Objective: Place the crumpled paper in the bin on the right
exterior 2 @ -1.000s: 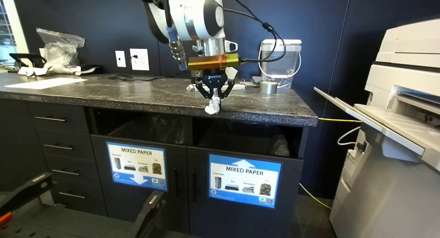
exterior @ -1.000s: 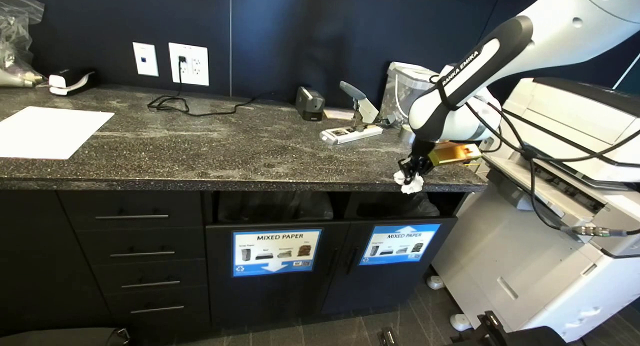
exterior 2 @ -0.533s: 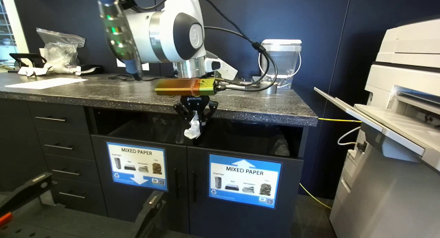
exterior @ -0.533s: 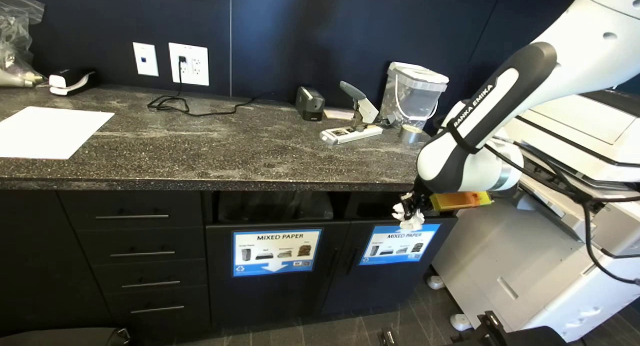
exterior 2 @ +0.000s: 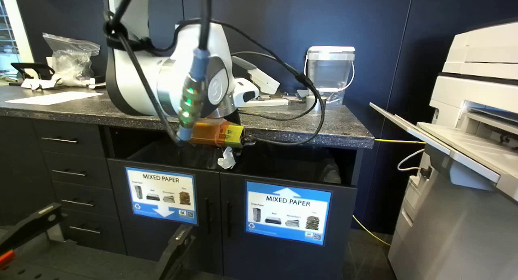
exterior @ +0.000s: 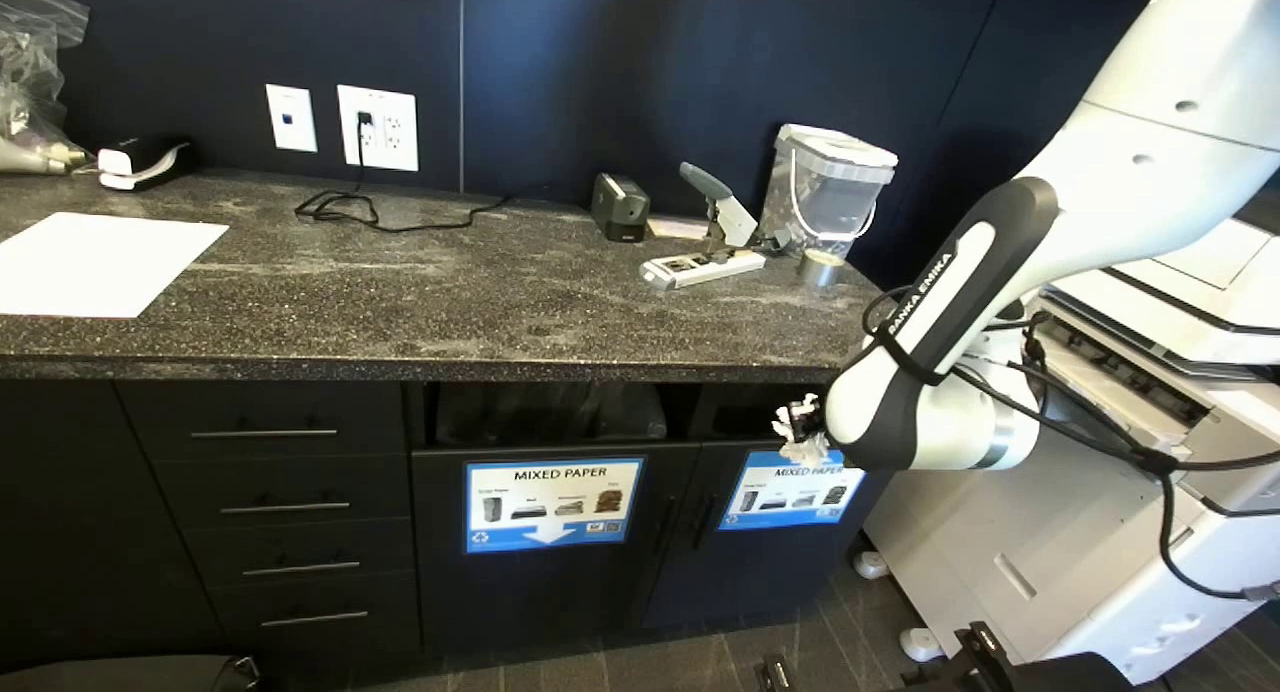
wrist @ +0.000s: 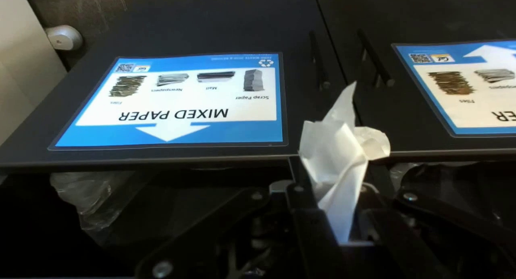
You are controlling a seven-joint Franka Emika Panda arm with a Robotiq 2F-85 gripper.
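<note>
Paper (wrist: 342, 160) has tilted; exterior views obscure end effector (wrist: 338, 182).

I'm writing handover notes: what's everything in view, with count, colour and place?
Crumpled paper: one, white, gripped
Right bin: one, dark, under the counter, right in both exterior views
Left bin: one, dark, beside it
Labels: two, blue and white, below the bins
Drawers: four, black, left of the bins
Flat sheet: one, white, counter's left
Bag: one, clear, behind the sheet
Likely pencil sharpener: one, black, counter's back
Stapler: one, white and grey, beside that
Tub: one, translucent, counter's back
Tape roll: one, silvery, before the tub
Wall plates: two, white, above the counter
Cord: one, black, on the counter
Printer: one, off-white, right of the counter
Gripper: one, black, closed on the paper
Arm: one, white and black, above the gripper
</note>
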